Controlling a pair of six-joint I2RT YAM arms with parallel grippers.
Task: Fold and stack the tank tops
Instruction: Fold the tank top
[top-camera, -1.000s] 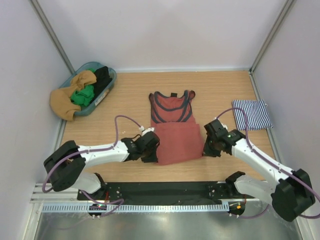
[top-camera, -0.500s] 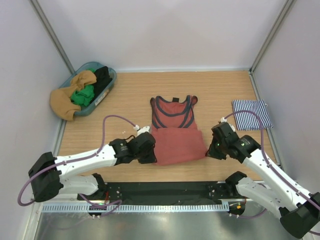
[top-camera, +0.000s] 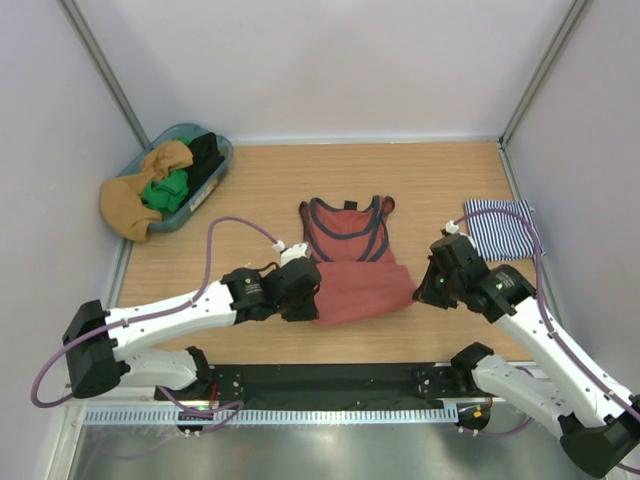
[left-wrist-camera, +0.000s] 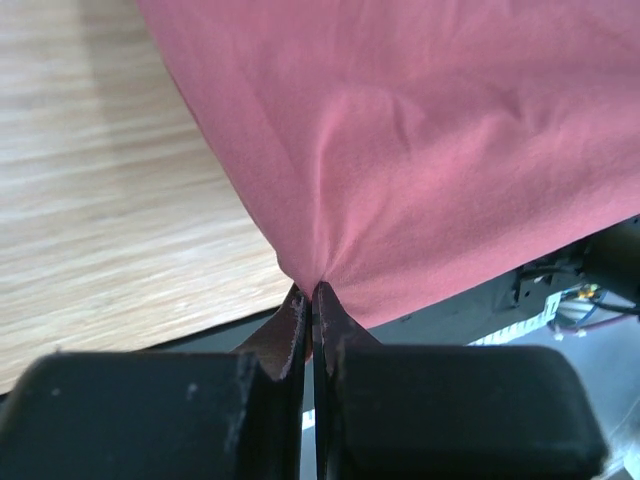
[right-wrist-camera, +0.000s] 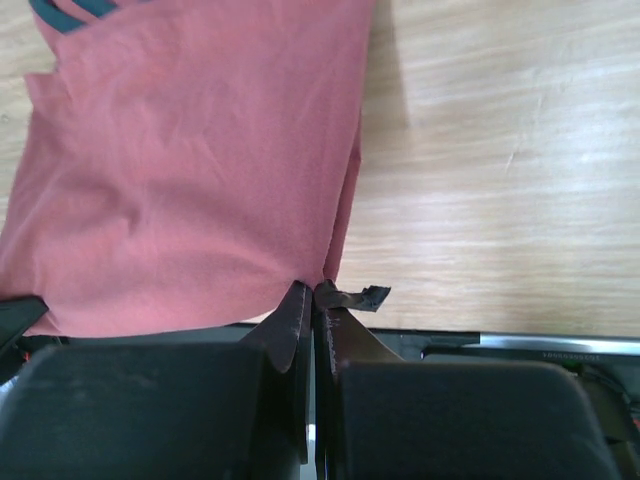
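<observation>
Wooden table | left gripper, right gripper low, pinching rust-red tank top

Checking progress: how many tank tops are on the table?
2. The rust-red tank top lies mid-table; the striped tank top lies folded at the far right. Clothes in the basket may hide more.

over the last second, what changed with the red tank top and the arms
The left gripper and right gripper kept pinching the near hem corners of the rust-red tank top and lifted them, and the neckline slid slightly nearer. The striped tank top and basket stayed put.
</observation>
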